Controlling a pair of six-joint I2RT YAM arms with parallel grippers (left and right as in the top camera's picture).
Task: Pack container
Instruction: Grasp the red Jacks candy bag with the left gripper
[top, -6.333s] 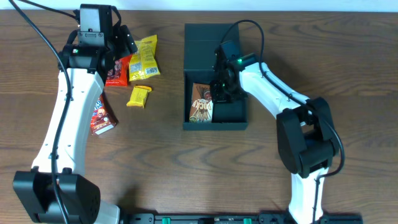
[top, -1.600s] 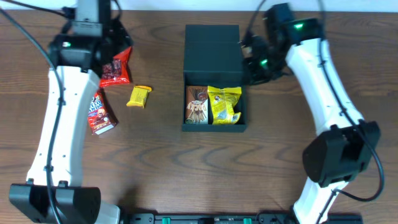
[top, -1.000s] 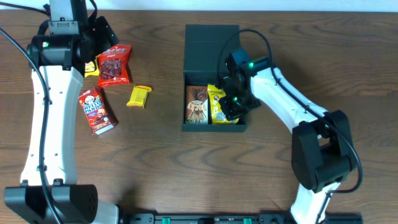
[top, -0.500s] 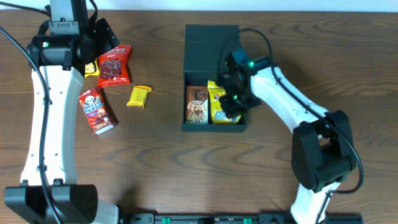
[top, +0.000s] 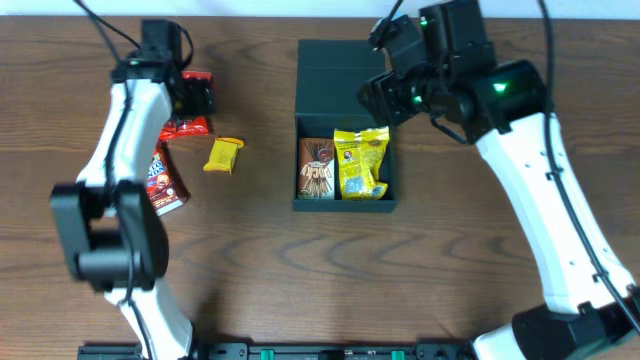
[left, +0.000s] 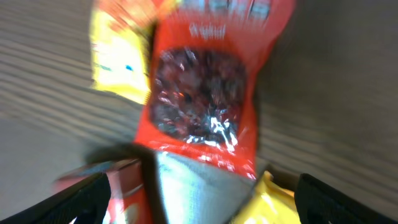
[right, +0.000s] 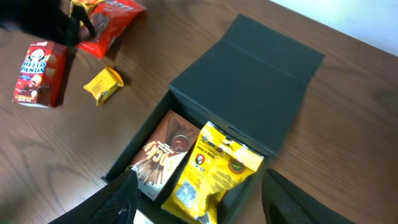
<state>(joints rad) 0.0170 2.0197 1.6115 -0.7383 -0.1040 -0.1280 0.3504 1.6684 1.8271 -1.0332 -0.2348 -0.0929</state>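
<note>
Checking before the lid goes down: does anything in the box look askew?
Yes. The yellow packet in the container sits crumpled and tilted, not flat like the brown box beside it; it may rise above the walls and catch the lid.

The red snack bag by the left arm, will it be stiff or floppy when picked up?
Probably floppy: the red snack bag looks like a thin pouch with small loose pieces showing through its window, so it is likely light too. Its glossy film glints, so it may slip.
</note>
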